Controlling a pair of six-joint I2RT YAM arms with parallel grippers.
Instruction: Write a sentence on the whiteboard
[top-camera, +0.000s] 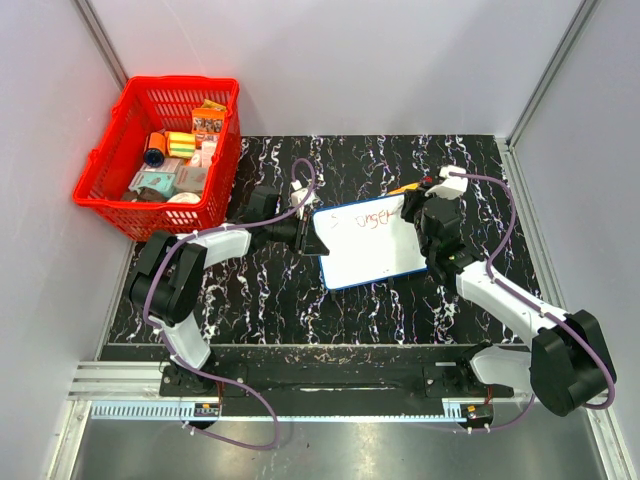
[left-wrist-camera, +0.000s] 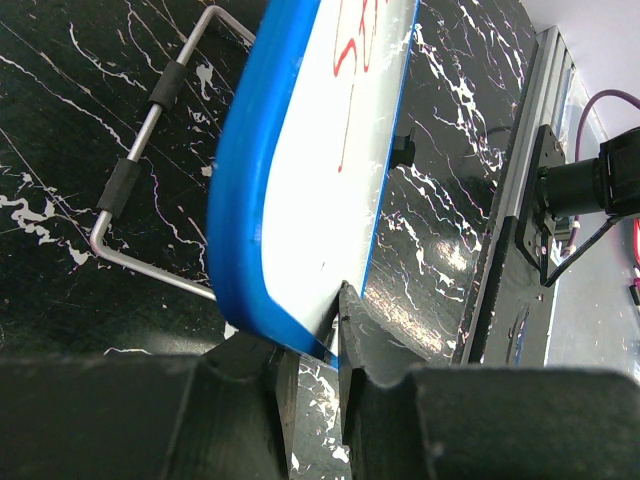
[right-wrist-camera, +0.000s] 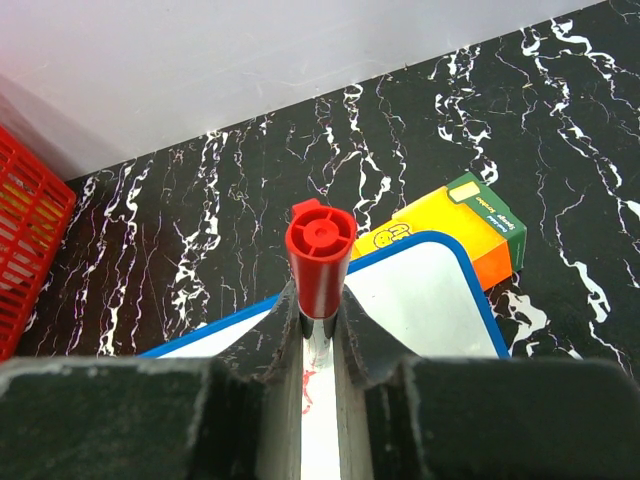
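The whiteboard (top-camera: 375, 248), white with a thin blue frame, stands propped at a slant on the black marble table mid-scene. The sentence (top-camera: 372, 217) is a short line of red scrawl near its far edge; red strokes also show in the left wrist view (left-wrist-camera: 352, 90). My left gripper (top-camera: 303, 236) is shut on the whiteboard's left edge (left-wrist-camera: 262, 310). My right gripper (top-camera: 418, 222) is shut on a red marker (right-wrist-camera: 319, 255), held upright over the board's right part (right-wrist-camera: 420, 300), tip hidden between the fingers.
A red basket (top-camera: 133, 208) full of small items stands at the far left. A small orange and yellow box (right-wrist-camera: 462, 222) lies just beyond the board's far right corner. A bent wire stand holds up the board from behind.
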